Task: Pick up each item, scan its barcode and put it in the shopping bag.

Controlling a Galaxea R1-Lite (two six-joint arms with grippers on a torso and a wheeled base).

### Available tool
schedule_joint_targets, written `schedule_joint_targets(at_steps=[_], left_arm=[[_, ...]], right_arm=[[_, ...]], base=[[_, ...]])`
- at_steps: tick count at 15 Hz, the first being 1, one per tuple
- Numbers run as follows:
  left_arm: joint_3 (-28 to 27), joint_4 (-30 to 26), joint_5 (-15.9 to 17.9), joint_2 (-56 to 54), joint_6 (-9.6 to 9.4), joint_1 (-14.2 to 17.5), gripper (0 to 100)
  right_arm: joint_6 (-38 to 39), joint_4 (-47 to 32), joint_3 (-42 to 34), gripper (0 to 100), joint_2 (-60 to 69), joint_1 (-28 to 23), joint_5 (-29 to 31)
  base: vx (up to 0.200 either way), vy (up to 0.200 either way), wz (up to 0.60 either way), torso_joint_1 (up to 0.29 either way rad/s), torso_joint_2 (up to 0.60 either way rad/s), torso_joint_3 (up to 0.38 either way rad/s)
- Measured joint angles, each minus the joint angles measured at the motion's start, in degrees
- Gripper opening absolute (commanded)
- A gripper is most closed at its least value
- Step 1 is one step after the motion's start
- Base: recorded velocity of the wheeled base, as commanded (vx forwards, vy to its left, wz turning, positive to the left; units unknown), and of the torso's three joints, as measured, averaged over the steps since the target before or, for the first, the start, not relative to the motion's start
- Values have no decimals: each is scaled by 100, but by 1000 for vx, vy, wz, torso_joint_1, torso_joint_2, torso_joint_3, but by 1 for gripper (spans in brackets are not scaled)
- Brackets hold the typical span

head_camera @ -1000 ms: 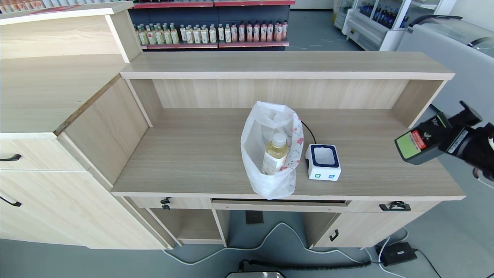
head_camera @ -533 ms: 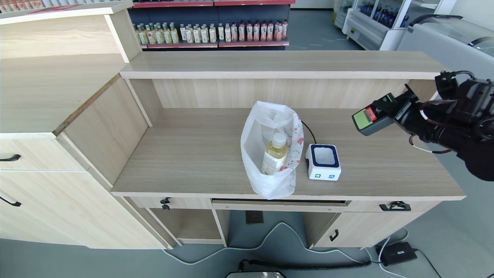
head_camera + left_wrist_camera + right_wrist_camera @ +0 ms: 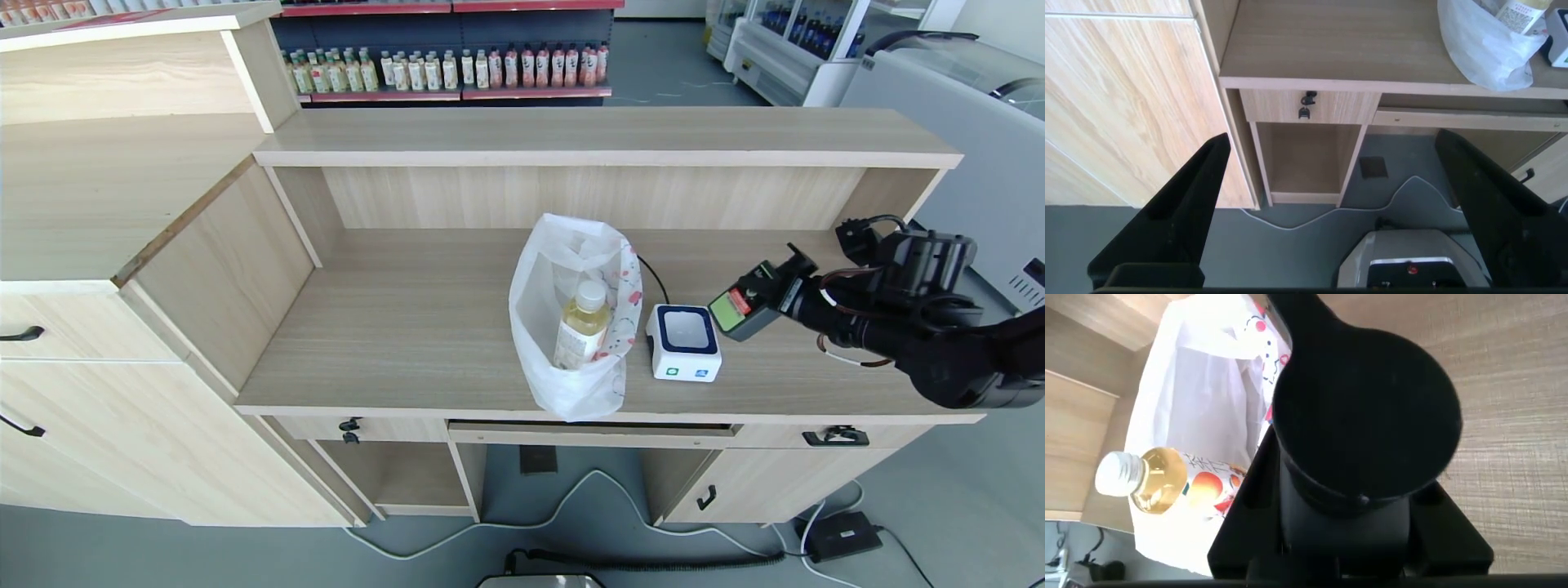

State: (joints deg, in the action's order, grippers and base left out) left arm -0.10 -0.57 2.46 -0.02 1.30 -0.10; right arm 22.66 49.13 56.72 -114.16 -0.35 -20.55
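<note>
A shop's wooden checkout counter point(image 3: 424, 327) holds a white shopping bag point(image 3: 535, 286) with a tea bottle point(image 3: 581, 327) upright inside, and a small white barcode scanner point(image 3: 684, 343) just beside the bag. The right arm lies low across the counter's right end, its right gripper point(image 3: 775, 294) clamped on a dark container point(image 3: 735, 310) whose green end points at the scanner, just beside it. The left gripper point(image 3: 1327, 212) hangs spread wide in front of the counter, higher than its top.

Left of the shopping bag point(image 3: 535, 327) the table point(image 3: 392, 327) gives wide room up to the side wall point(image 3: 237, 278), while on the right the scanner point(image 3: 684, 343), just beside the bag, and the dark container point(image 3: 735, 310) in the right gripper point(image 3: 767, 291) crowd the way in.
</note>
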Motion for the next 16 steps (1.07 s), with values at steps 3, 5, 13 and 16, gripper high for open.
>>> schedule_joint_targets(at_steps=[3, 5, 13, 16], left_arm=[[0, 2, -1, 0, -2, 2, 100], [0, 4, 0, 0, 0, 0, 100], [0, 2, -1, 0, -2, 2, 100], [0, 4, -1, 0, 0, -1, 100]], right_arm=[[-44, 35, 102, 0, -177, 35, 0], [-80, 33, 212, 0, -293, 40, 0], [-169, 27, 566, 0, -571, 226, -165], [-261, 95, 581, 0, -684, 250, -174]], base=[[0, 0, 0, 0, 0, 0], [0, 0, 0, 0, 0, 0], [0, 0, 0, 0, 0, 0], [0, 0, 0, 0, 0, 0]])
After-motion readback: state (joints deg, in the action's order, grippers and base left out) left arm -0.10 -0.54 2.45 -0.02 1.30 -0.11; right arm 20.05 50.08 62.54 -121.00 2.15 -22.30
